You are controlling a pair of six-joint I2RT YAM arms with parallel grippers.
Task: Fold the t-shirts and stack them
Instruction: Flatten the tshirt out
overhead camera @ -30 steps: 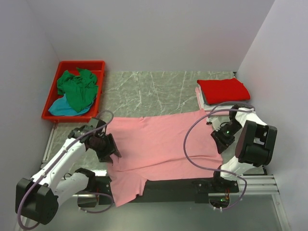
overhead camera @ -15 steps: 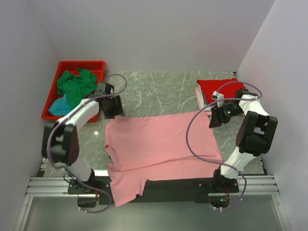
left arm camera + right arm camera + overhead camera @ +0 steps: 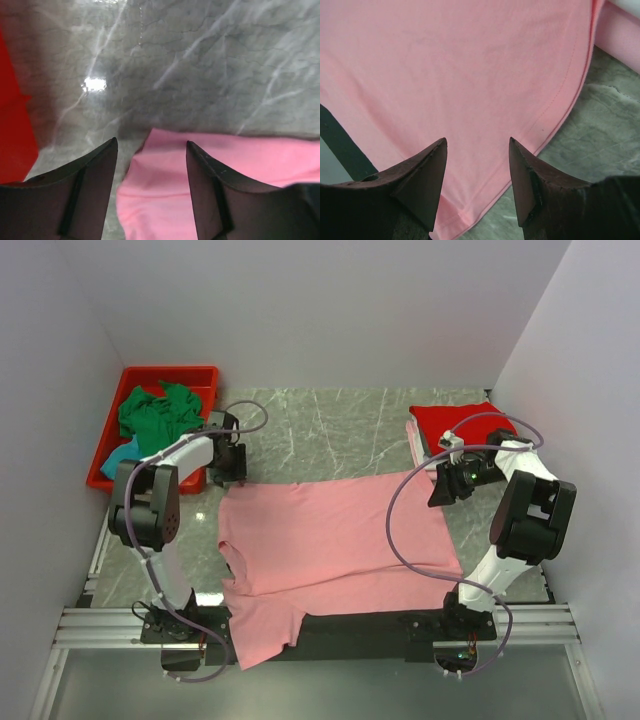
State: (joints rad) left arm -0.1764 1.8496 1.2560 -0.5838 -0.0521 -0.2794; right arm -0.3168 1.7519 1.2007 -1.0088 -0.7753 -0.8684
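Note:
A salmon pink t-shirt (image 3: 330, 535) lies spread flat on the marble table, its near end hanging over the front edge. My left gripper (image 3: 232, 468) hovers at the shirt's far left corner. In the left wrist view the left gripper (image 3: 151, 141) is open, with that corner of the shirt (image 3: 250, 165) below the gap, not pinched. My right gripper (image 3: 440, 485) is at the far right corner. The right wrist view shows the right gripper (image 3: 477, 140) open above the hem of the shirt (image 3: 470, 65). A folded red t-shirt (image 3: 465, 425) rests on a pale pink one (image 3: 415, 440).
A red bin (image 3: 150, 375) at the back left holds a crumpled green t-shirt (image 3: 160, 420) and a teal one (image 3: 125, 452). The bin's wall (image 3: 12, 125) shows left of my left fingers. The folded pale pink shirt (image 3: 620, 30) lies just beyond the salmon shirt's hem. Walls close in the sides and back.
Both grippers have moved away from the near side, from the shirt's side edges to its far corners. Their jaws stand wider than a second ago.

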